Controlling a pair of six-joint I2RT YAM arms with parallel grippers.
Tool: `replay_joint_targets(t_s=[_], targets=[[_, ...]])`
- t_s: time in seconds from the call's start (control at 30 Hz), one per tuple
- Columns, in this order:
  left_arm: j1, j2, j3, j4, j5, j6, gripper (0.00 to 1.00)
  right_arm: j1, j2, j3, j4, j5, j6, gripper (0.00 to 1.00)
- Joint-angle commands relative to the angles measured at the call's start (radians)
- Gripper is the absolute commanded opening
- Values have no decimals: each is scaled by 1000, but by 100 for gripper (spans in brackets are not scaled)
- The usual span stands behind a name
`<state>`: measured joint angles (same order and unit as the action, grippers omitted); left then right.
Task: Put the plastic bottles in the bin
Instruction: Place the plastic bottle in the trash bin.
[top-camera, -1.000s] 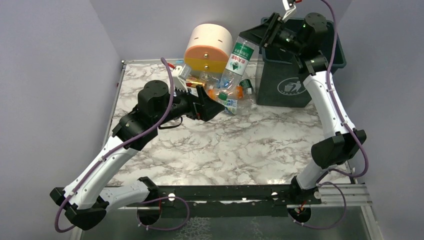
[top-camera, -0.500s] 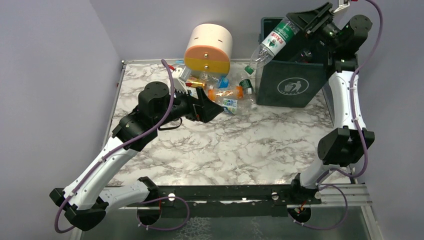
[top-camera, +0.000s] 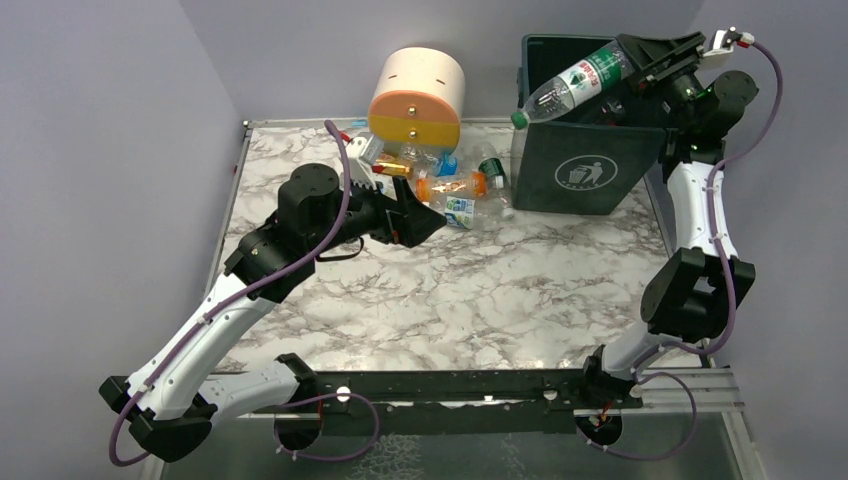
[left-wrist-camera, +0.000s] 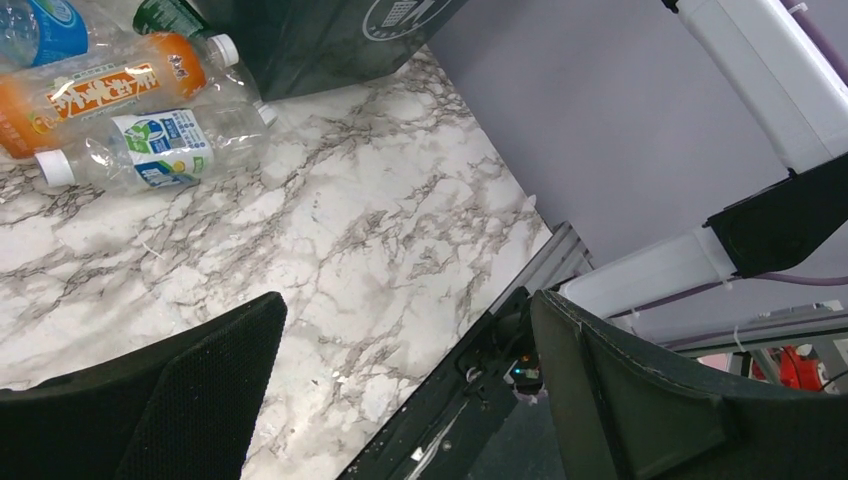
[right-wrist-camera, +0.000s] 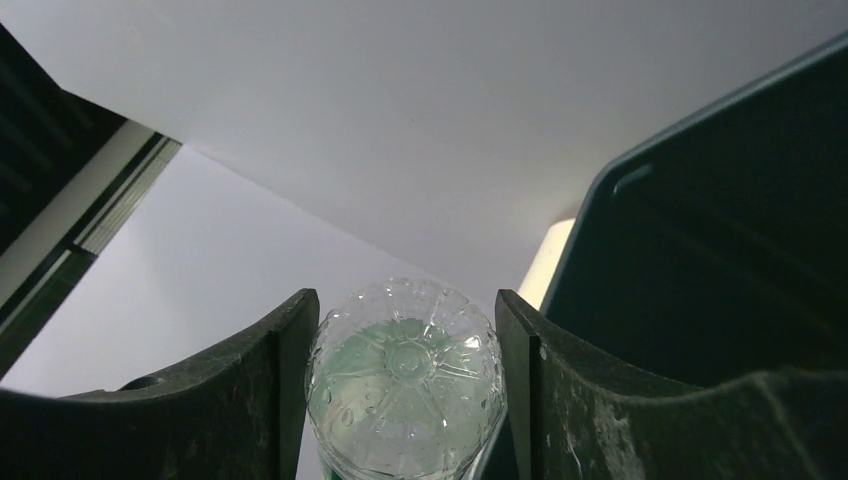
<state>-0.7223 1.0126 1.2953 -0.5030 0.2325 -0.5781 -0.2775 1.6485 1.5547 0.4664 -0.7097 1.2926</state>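
My right gripper (top-camera: 645, 55) is shut on the base of a clear bottle with a green label (top-camera: 578, 80). It holds the bottle tilted, cap down to the left, over the open top of the dark green bin (top-camera: 585, 178). In the right wrist view the bottle's base (right-wrist-camera: 405, 385) sits between my fingers, with the bin's wall (right-wrist-camera: 720, 230) to the right. My left gripper (top-camera: 425, 215) is open and empty, beside a pile of bottles on the table: an orange one (top-camera: 450, 186), a blue-and-white labelled one (top-camera: 462, 208) and a green-labelled one (top-camera: 492, 168).
The cream, orange and yellow round drawer unit (top-camera: 417, 95) stands behind the pile of bottles. The left wrist view shows the orange bottle (left-wrist-camera: 100, 90), the blue-and-white labelled bottle (left-wrist-camera: 150, 150), the bin's base (left-wrist-camera: 300, 40) and the table's marble top (left-wrist-camera: 380, 230).
My right arm has swung to the right and carried the green-labelled bottle from above the pile to over the bin's opening. The left arm has not moved.
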Motion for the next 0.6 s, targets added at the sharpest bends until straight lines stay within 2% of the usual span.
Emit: replay_joint_targets(t_s=[0.0,0.13,0.3,0.57], targets=[[-2,-9,14,-13,-33,28,99,-19,0,12,167,81,92,47],[-2,-12,15,-21,-42,36,99,-24,-1,21,148,144,72,46],[-2,-15,14,-29,-48,45,99,-25,-33,44,11,257,-63,48],[-2,-17,22,-45,-55,59,99,-40,-70,45,-71,396,-169,50]])
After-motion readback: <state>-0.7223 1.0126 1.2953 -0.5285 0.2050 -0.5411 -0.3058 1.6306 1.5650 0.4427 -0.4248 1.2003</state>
